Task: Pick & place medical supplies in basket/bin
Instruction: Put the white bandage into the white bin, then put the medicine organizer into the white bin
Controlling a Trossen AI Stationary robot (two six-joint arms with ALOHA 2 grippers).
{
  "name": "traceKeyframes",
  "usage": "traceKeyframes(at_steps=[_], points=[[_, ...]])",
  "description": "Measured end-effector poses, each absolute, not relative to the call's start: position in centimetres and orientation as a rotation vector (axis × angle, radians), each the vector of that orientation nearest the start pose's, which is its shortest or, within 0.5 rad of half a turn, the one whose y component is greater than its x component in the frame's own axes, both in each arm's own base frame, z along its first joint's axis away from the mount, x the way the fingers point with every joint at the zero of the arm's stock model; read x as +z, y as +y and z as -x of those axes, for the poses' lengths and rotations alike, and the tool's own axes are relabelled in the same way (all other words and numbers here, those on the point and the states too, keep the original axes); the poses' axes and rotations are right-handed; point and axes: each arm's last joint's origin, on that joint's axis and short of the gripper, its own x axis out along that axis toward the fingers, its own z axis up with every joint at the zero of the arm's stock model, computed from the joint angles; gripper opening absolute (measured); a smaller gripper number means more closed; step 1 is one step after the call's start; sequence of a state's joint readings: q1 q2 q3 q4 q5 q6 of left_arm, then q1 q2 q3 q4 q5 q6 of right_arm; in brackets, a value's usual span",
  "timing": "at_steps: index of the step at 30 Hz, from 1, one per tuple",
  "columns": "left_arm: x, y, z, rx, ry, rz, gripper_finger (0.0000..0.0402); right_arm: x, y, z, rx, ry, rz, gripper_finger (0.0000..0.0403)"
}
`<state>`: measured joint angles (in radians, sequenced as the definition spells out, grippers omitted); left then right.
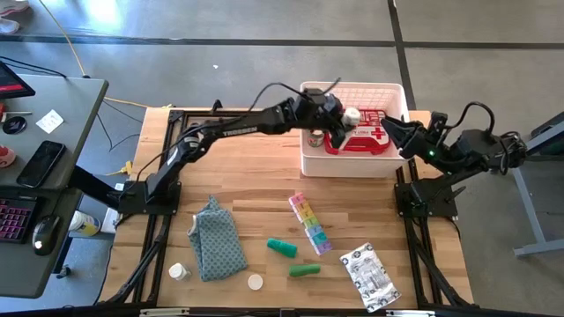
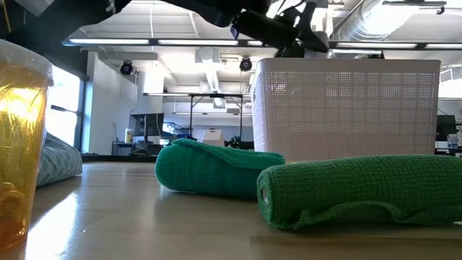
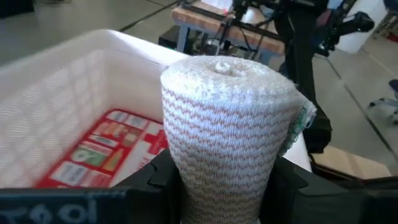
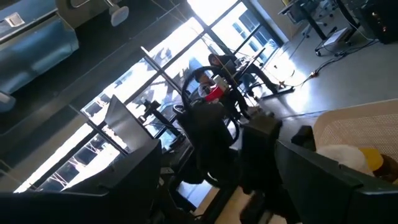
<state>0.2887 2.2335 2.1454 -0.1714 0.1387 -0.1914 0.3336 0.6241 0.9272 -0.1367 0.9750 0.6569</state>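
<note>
Left wrist view: ribbed woven white roll [image 3: 230, 137], lattice-walled bin [image 3: 56, 99].

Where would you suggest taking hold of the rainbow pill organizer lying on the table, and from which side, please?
Probably across the narrow width of the rainbow pill organizer, near its middle, coming straight down from above. It lies flat as a long, slim strip running diagonally on the table, so a pincer turned square to that long axis should span it. Nothing crowds its long edges.

White latticed bin [image 1: 310, 163] holding red first-aid case [image 1: 361, 141]; white ribbed roll [image 3: 230, 143] above; beside bin, rainbow organizer [image 1: 309, 223], green tubes [image 1: 282, 247].
</note>
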Motion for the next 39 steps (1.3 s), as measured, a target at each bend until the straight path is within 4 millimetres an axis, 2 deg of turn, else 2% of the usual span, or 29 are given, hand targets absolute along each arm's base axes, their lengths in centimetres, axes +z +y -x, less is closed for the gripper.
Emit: traceKeyframes(at_steps=[3,7,17,23,30,34,39], points=[[31.3,13.7,-51.2,0.170,0.269,0.246,0.0182,40.1,1.2,-10.9,-0.574,-0.340,-0.749,0.0302],[31.0,12.7,-51.5,0.150,0.280,0.242,0.0190,40.0,1.4,-11.3,-0.563,-0.333,-0.758,0.0302],[30.8,12.7,-51.4,0.157,0.310,0.246,0.0284,39.8,1.7,-12.0,-0.554,-0.315,-0.765,0.0302],[30.7,12.5,-51.4,0.154,0.315,0.248,0.0314,39.8,1.7,-12.0,-0.553,-0.315,-0.766,0.0302],[30.8,12.3,-51.4,0.151,0.333,0.259,0.0319,39.8,1.7,-12.0,-0.531,-0.308,-0.768,0.0302],[31.8,12.2,-51.0,0.153,0.367,0.270,0.0313,39.8,1.7,-12.0,-0.518,-0.304,-0.768,0.0302],[33.0,12.5,-50.2,0.184,0.453,0.199,0.0303,39.8,1.7,-12.0,-0.516,-0.302,-0.767,0.0302]])
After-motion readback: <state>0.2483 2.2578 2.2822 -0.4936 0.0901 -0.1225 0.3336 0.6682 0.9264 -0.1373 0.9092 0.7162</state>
